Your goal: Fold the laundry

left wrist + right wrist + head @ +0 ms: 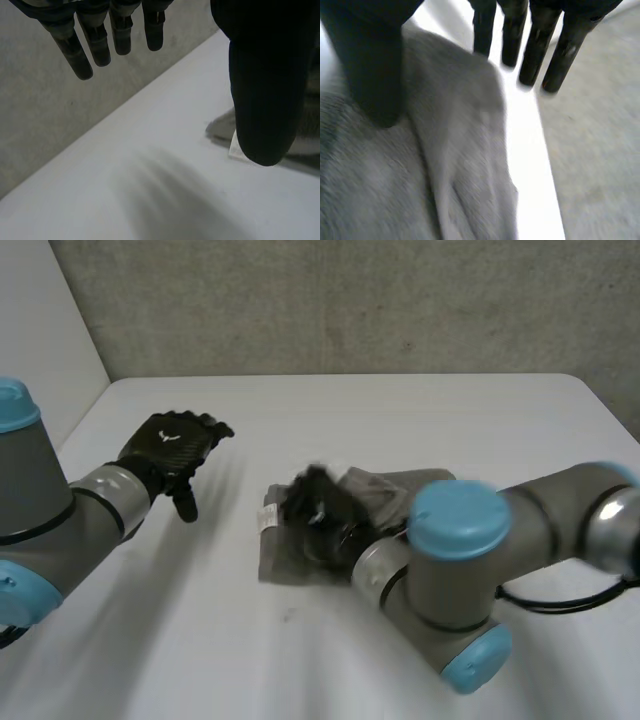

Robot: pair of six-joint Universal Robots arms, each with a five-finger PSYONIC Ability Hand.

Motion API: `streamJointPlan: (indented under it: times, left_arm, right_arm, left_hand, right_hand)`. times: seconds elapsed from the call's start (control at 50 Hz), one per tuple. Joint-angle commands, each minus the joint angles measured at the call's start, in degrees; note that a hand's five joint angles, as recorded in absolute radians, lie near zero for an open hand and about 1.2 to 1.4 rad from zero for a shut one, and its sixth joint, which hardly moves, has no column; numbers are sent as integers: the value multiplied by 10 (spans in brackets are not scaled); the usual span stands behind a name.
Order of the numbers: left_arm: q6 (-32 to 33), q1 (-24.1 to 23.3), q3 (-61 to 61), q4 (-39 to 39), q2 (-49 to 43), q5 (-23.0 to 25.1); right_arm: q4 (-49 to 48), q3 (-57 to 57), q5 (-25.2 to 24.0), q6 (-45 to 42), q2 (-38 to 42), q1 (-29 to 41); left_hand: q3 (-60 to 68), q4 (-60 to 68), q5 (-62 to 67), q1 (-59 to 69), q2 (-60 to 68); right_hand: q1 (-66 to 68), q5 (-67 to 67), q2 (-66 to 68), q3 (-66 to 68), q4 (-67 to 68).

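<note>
A grey cloth point(286, 556) lies folded into a small bundle at the middle of the white table point(360, 410). My right hand point(320, 508) is over the bundle's left part, covering some of it. In the right wrist view its fingers point(532, 55) are straight and spread beyond the cloth's edge, and the thumb point(372, 70) hangs above the grey cloth point(460, 130), gripping nothing. My left hand point(175, 443) hovers above bare table well to the left of the cloth, fingers point(95, 42) straight. An edge of the cloth point(220, 130) shows past its thumb point(262, 95).
A grey concrete wall point(350, 300) runs along the table's far edge. A white panel point(40, 330) stands at the far left corner. My right arm point(460, 550) reaches across the table's front right part.
</note>
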Motion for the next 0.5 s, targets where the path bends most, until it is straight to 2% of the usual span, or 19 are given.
streamJointPlan:
  times: [0.02, 0.04, 0.06, 0.1, 0.12, 0.14, 0.26, 0.38, 0.5]
  left_arm:
    - [-7, -69, 32, 34, -7, -4]
    - [-14, -87, 40, 43, -12, -4]
    - [-14, -87, 40, 43, -12, -4]
    - [-32, -124, 63, 59, -40, -13]
    - [-32, -124, 63, 59, -40, -13]
    - [-40, -144, 80, 61, -59, -23]
    - [-52, -200, 140, 59, -135, -68]
    - [-61, -242, 160, 58, -180, -67]
    - [-85, -274, 184, 61, -210, -67]
  right_arm:
    - [7, 67, 1, 254, -107, -122]
    - [9, 87, -3, 299, -123, -142]
    - [9, 87, -3, 300, -123, -142]
    - [19, 127, -13, 363, -148, -173]
    - [19, 128, -13, 363, -148, -173]
    - [26, 147, -20, 376, -157, -187]
    - [35, 198, -55, 371, -165, -253]
    - [35, 215, -67, 346, -164, -284]
    - [35, 215, -60, 321, -164, -286]
  left_hand:
    - [17, 19, 16, 19, 18]
    - [21, 22, 20, 22, 22]
    - [21, 22, 20, 22, 22]
    - [27, 29, 26, 29, 29]
    - [28, 29, 26, 29, 29]
    - [28, 29, 26, 29, 29]
    - [43, 44, 42, 44, 44]
    - [54, 56, 53, 56, 55]
    - [63, 64, 62, 64, 64]
  right_hand:
    - [-61, -128, -112, -131, -131]
    - [-61, -128, -112, -131, -131]
    - [-61, -128, -112, -131, -131]
    - [-61, -128, -112, -131, -131]
    - [-61, -128, -112, -131, -131]
    - [-61, -128, -112, -131, -131]
    - [-61, -128, -112, -131, -131]
    - [-61, -128, -112, -131, -131]
    - [-61, -128, -112, -131, -131]
